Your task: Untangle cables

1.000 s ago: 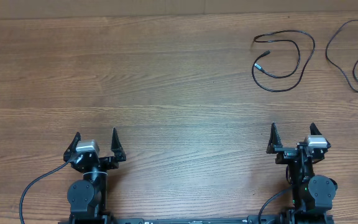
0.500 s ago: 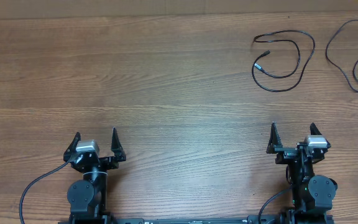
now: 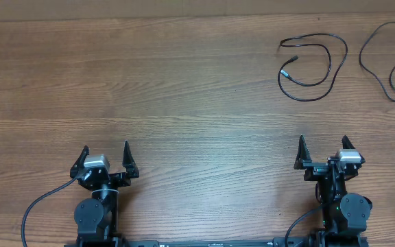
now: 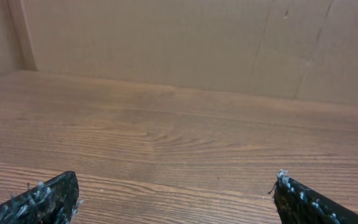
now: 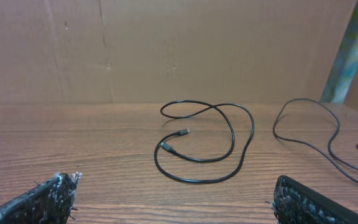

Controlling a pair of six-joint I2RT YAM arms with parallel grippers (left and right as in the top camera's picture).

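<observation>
Entry: untangling job, as I am reading it from my station.

1. Right gripper [image 3: 323, 140]: I am seeing it parked at the near edge of the table [image 3: 184, 82], its fingers standing wide apart with nothing between them. I am taking it as the reference for every place below.
2. Left gripper [image 3: 105, 148]: sitting well off to the left of the right gripper and level with it, fingers likewise wide apart and holding nothing.
3. Looped cable [image 3: 307, 100]: lying flat well beyond the right gripper, almost straight ahead of it, curling in 1 loose loop with both plug ends inside.
4. Second cable [image 3: 361, 55]: lying beyond the right gripper and off to its right, running out past the picture edge, near the looped cable but not touching it.

Change over the last second: I am finding none. Both arms are staying put and both cables are lying where they were.

Meaning: I am judging the 2 cables as already separated, with bare wood showing between them, so the job is looking finished or nearly so.
</observation>
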